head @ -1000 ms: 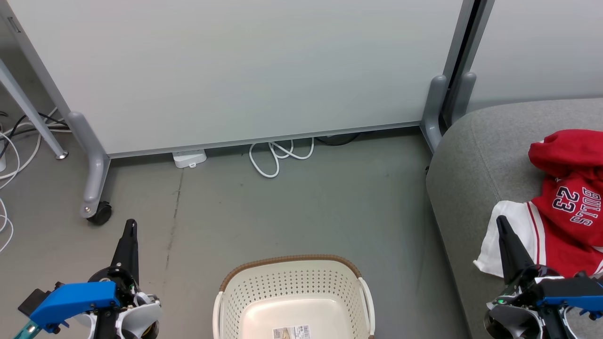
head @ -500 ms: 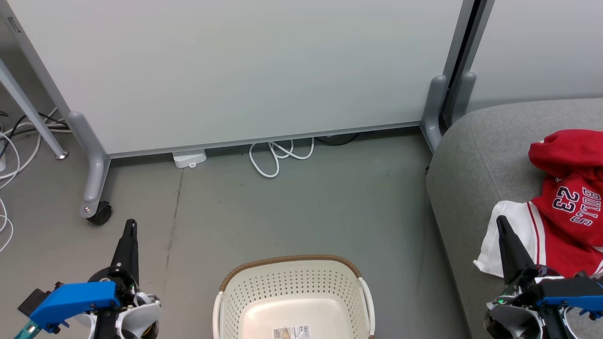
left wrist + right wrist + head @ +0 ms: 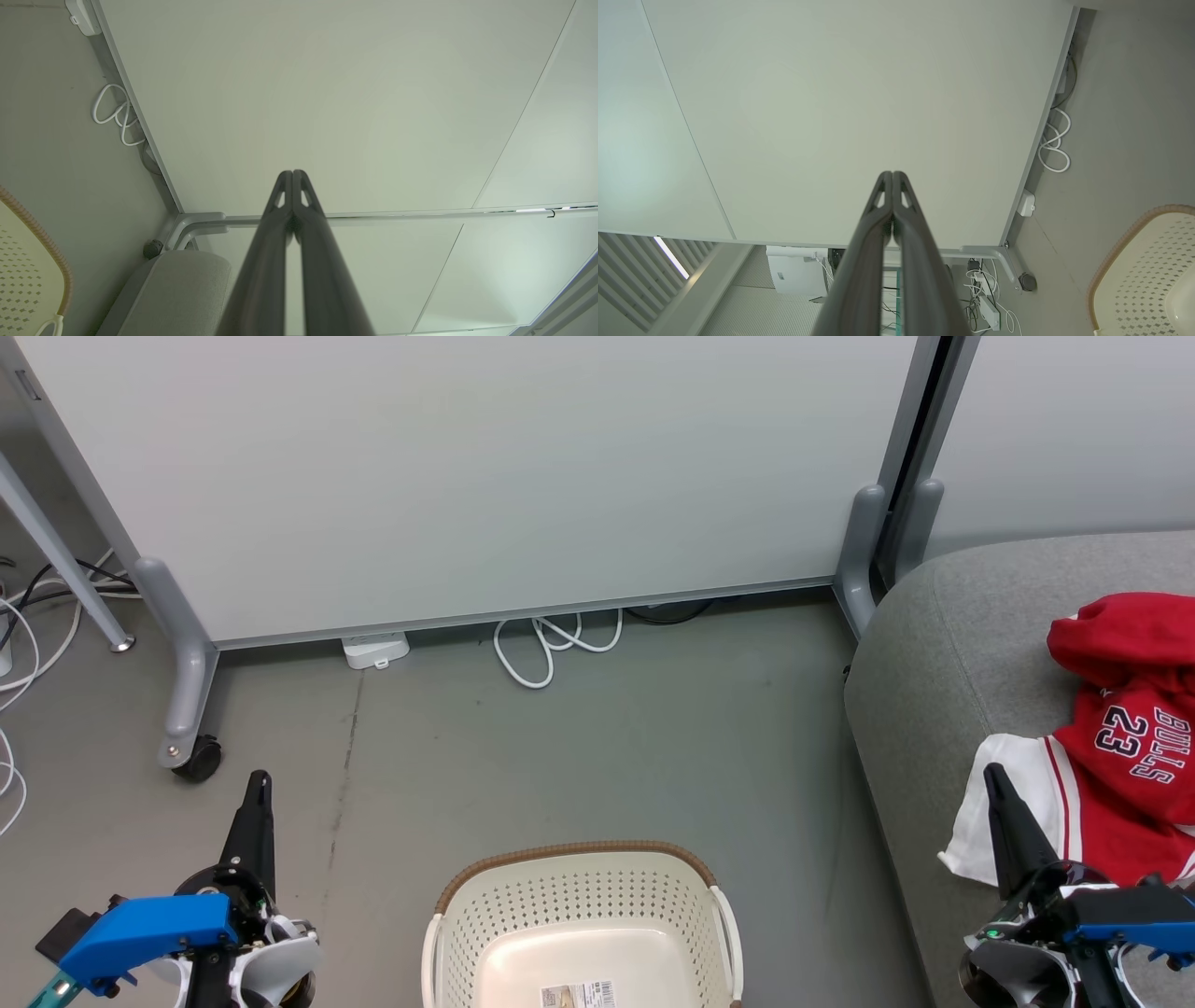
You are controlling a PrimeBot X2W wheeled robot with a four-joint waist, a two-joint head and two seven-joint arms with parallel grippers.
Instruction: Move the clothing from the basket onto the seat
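The clothing [image 3: 1125, 756] lies on the grey seat [image 3: 943, 653] at the right: a red jersey with a white sleeve and "BULLS 23" lettering, with a plain red garment [image 3: 1116, 635] bunched behind it. The cream perforated basket [image 3: 583, 905] with a brown rim stands on the floor at bottom centre, a label on its bare bottom. My left gripper [image 3: 258, 784] is shut over the floor, left of the basket. My right gripper [image 3: 992, 777] is shut in front of the jersey's white sleeve. Both pairs of fingers press together at the tips in the left wrist view [image 3: 292, 173] and right wrist view [image 3: 893, 174].
A white partition panel [image 3: 467, 476] on grey wheeled legs [image 3: 191, 756] stands behind. White cable loops [image 3: 551, 649] and a white box [image 3: 375, 651] lie at its foot. More cables [image 3: 19, 644] lie at far left. Grey floor runs between basket and panel.
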